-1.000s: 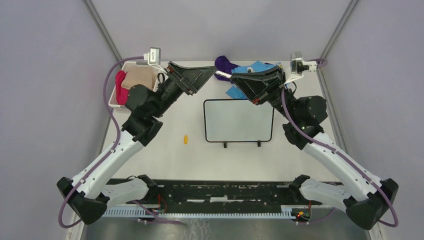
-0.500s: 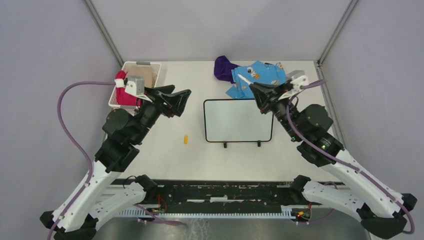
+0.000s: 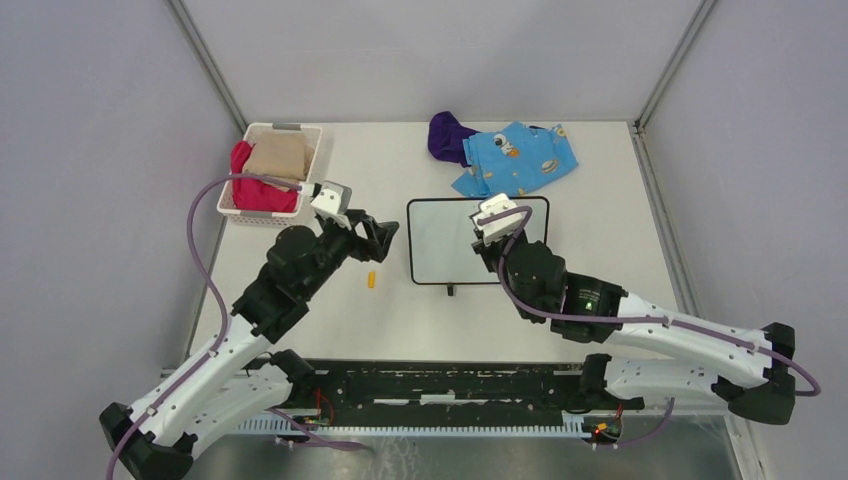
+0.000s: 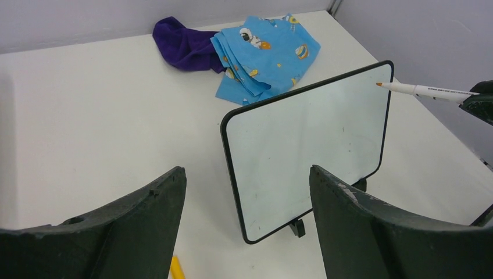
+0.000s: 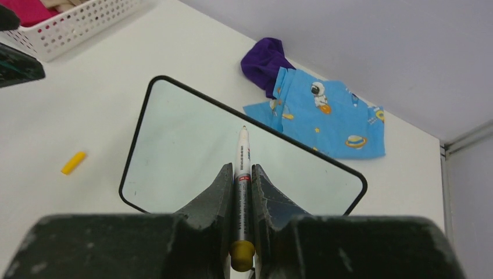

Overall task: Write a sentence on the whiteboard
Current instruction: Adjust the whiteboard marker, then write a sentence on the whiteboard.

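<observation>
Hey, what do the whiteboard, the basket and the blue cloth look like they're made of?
The whiteboard: a glossy white panel, maybe coated metal or melamine, in a thin black frame, likely plastic; its surface has a faint sheen. The basket: white plastic, judging by its moulded lattice walls. The blue cloth: soft matte printed fabric, lying in folds.

Open tabletop (image 3: 385, 170) left of the whiteboard (image 3: 440, 245) but for a yellow cap (image 3: 371, 279); blue cloth (image 3: 520, 160) behind.
</observation>
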Available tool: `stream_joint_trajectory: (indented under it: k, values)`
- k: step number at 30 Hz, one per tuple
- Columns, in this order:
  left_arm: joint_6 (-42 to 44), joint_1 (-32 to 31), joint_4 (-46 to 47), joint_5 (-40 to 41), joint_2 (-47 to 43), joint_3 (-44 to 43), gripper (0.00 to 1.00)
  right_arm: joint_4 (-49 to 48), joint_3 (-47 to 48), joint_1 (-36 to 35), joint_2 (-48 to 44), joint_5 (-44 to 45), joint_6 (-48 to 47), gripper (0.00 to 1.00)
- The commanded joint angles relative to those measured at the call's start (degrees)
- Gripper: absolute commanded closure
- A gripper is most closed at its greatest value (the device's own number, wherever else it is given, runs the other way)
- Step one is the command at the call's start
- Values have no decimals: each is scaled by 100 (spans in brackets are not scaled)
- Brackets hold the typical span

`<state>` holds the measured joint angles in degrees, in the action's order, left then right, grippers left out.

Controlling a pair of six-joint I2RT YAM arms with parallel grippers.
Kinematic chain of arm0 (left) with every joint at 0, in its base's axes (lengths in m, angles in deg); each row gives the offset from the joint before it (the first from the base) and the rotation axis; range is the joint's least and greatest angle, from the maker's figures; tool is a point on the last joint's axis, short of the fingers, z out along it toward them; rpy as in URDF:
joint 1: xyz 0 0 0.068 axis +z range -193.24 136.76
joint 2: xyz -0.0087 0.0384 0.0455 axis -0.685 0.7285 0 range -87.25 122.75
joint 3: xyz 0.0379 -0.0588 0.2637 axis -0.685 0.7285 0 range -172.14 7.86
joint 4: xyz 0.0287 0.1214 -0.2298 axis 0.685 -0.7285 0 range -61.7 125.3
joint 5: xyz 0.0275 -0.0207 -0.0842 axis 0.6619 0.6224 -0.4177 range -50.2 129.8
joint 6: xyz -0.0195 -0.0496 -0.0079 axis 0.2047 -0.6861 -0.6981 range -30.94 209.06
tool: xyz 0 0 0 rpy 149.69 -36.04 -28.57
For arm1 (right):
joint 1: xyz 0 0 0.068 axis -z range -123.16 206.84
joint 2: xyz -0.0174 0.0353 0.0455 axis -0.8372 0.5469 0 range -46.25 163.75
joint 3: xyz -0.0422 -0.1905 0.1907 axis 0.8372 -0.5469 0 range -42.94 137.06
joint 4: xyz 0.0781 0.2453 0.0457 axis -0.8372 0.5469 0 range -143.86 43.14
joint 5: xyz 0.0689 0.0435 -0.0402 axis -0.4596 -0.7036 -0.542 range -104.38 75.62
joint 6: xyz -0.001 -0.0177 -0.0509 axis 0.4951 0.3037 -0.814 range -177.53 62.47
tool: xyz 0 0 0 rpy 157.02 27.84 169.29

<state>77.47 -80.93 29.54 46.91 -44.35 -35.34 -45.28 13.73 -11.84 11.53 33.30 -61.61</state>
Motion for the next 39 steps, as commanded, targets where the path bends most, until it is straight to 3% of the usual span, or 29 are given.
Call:
stream_joint_trajectory:
  k: [1,6,12,20,23,27,31,35,39]
  values:
    - [7,8,900,-86,-104,278,17,168,-290,-30,-371,474,670,100]
    - [-349,8,742,59,441,134,12,-403,-1122,-31,-813,238,990,100]
    - [-434,8,-77,-550,1321,-521,11,-544,-1591,-25,-931,7,1213,100]
    - [-884,6,-365,-232,944,-294,9,-814,-1924,-29,-1386,-294,1039,100]
    - [-817,7,-379,237,792,-169,1,-1035,-2031,-31,-1494,-360,912,100]
    - [-907,8,-653,1249,1199,-248,0,-1112,-2056,-25,-1480,-369,824,100]
    - [-377,8,-1269,1558,1913,-741,0,-1174,-2089,-25,-1502,-391,744,100]
    - [-452,32,-533,1927,1743,-516,0,-1201,-2123,-24,-1641,-427,715,100]
    - [-530,136,159,1440,1332,-426,0,-1215,-2196,-29,-1816,-522,707,100]
